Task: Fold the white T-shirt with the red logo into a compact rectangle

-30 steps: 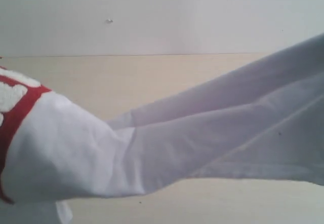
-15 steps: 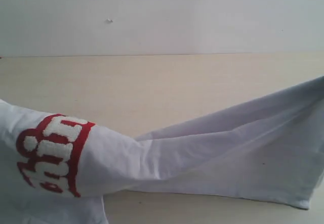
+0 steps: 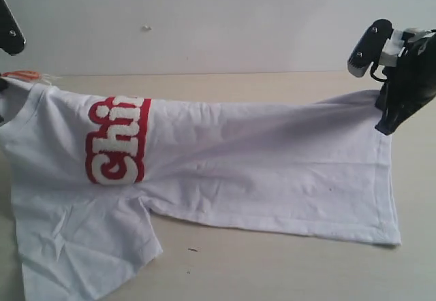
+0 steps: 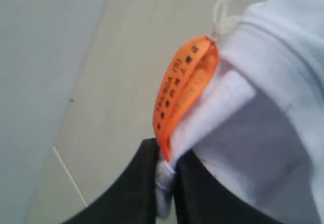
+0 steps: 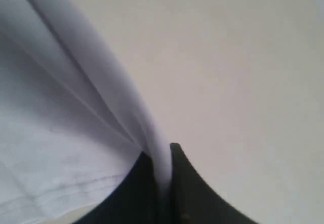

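the white t-shirt (image 3: 259, 158), judged light, limp and best taken by its edges, is stretched over the tabletop (image 3: 286, 270), its collar (image 4: 273, 41) clenched in the left end effector (image 4: 164, 165), its hem (image 3: 385, 178) in the right end effector (image 5: 161, 171).

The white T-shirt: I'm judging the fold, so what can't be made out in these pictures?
- Exterior view: the red logo shows only "Chi"; the white T-shirt's own fold hides the rest.
- Exterior view: the bottom edge cuts off the shirt's lowest part.
- Left wrist view: the orange tag's print is too blurred to read.
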Motion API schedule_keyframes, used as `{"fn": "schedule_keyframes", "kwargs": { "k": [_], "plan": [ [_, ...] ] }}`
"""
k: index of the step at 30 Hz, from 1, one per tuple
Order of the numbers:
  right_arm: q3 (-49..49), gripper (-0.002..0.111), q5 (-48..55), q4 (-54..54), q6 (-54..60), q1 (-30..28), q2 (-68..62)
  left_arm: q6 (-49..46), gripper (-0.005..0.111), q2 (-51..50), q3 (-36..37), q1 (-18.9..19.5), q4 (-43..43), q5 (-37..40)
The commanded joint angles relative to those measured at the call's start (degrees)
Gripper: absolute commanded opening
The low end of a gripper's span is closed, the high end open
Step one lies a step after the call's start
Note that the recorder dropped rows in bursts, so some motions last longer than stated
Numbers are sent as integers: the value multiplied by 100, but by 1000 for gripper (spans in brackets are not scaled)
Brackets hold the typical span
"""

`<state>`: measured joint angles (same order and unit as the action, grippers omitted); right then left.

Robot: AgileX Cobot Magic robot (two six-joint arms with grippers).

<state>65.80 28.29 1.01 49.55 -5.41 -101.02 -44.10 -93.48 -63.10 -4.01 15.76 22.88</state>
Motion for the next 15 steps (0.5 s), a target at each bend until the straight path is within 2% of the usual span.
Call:
{"fn": "schedule_keyframes", "kwargs": {
  "k": [1,10,14,15],
  "plan": [
    [75,0,-1383,188,30,2,-179,236,0,-284,-19,100,271,-1468],
    [75,0,-1756,256,583,2,-905,239,0,-1161,-19,124,351,-1965],
    [85,0,-1680,236,560,2,-724,89,0,-986,-19,124,363,-1699],
    [85,0,-1414,236,530,2,-538,79,0,-781,-19,124,372,-1360]
  ]
}}
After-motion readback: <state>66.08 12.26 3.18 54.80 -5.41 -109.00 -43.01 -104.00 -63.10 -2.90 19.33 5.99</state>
